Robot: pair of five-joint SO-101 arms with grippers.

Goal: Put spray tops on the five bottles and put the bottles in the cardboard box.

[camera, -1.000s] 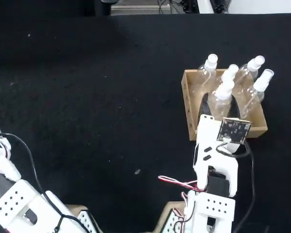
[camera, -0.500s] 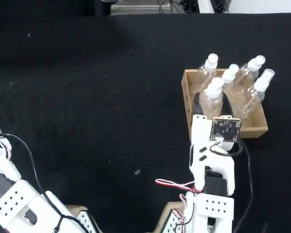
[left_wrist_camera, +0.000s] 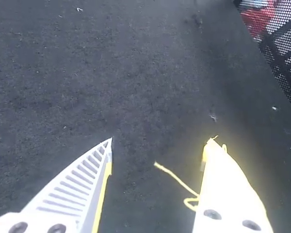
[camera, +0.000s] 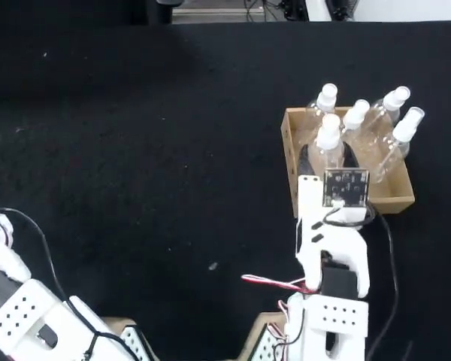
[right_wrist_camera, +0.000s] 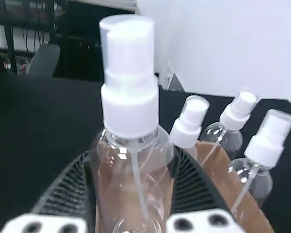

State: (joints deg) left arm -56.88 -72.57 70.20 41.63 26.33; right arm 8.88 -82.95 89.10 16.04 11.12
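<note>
Gripping a bottle (camera: 328, 147) by its clear body, the right pincer (camera: 328, 156) stands over the box (camera: 290, 174), its two dark ribbed fingers (right_wrist_camera: 70, 191) closed on the bottle's sides just below the shoulder. The white spray top (right_wrist_camera: 128, 82) is on and stands upright above the fingers. In the high view the box lies toward 3 o'clock on the black tabletop (camera: 135, 150), and the held bottle sits in the box's 9 o'clock half. Whether its base touches the box floor cannot be told. The four bottles (camera: 355, 114) already in the box, each capped, crowd from 12 to 3 o'clock of the held one, the nearest just beside it.

The left pincer (left_wrist_camera: 160, 143) hangs partly open over bare tabletop, holding nothing; its arm is at 8 o'clock in the high view.

The bottle looks empty, thin-walled and light, so it should lift easily but give under a hard squeeze. Its smooth plastic is likely slippery, and the tall top probably makes it tippy once released. The body below the shoulder seems the right place to hold; the cap might pull off or turn. Letting go gently, clear of the neighbours, looks to be what remains.
</note>
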